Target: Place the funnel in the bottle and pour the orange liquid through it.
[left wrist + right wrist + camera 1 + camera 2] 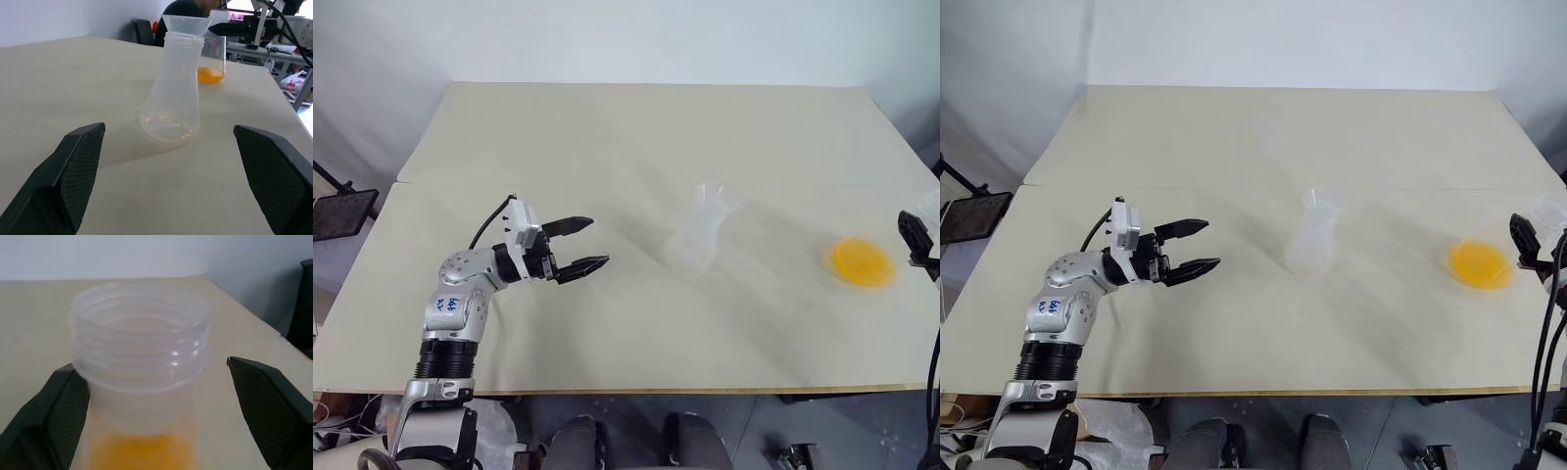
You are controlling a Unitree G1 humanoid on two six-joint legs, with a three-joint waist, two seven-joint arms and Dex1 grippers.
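Viewing from the head, we find the funnel [186, 24] already seated in the bottle [697, 238] at table centre. The orange liquid [861, 260] sits in a clear jar [141, 357] between the right gripper's [156, 401] spread fingers, ungripped; the left gripper [579, 245] stands spread, empty.

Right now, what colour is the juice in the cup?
Bright yellow-orange liquid, clearest in the left eye view.
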